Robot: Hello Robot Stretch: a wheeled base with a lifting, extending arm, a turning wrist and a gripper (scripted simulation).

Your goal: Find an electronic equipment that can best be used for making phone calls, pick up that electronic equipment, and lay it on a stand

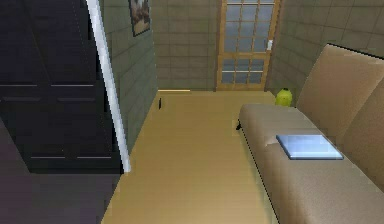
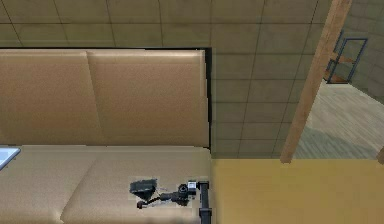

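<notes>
End effector [image 2: 150, 194] against the sofa [image 2: 100, 100] seat, close to the seat's end — cannot tell whether holding anything, nor where the phone lies. Open floor [image 1: 190, 130] beside the sofa — up to the door [image 1: 247, 40].

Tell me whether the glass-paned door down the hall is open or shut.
Shut: the door fills its opening squarely, with no gap showing at either side.

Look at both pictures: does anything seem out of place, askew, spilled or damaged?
Nothing looks spilled or damaged. Two mild oddities: a flat pale blue thing lies on the sofa seat, and a small yellow-green thing stands on the floor between the sofa's end and the glazed door.
</notes>
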